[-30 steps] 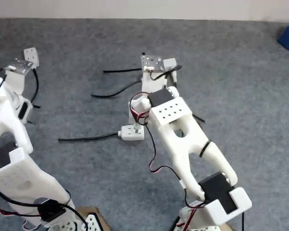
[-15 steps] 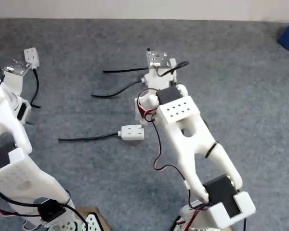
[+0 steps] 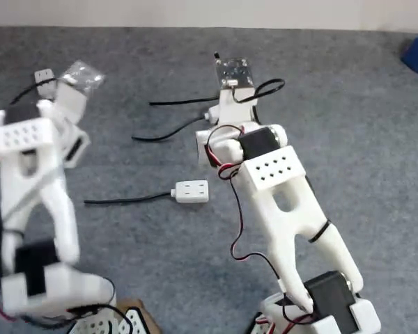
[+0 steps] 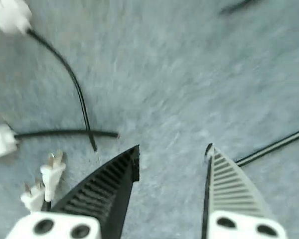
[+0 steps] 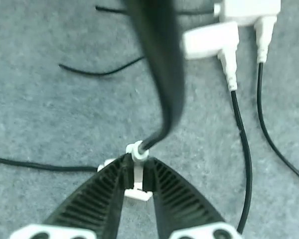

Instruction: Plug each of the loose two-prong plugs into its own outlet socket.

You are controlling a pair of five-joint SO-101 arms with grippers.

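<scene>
While ribbed right jaws pinch white plug (image 5: 135, 152) | fuzzy grey carpet (image 5: 35, 114)

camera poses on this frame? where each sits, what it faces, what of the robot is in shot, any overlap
High view: fixed off the arms, looking down on grey carpet; shows left arm, right arm, outlet socket.
Left wrist view: on the left wrist, facing along the open left gripper toward loose plugs on carpet.
Right wrist view: on the right wrist, facing along the right gripper, shut on a plug.
Shared: all three see carpet and black cords.
</scene>
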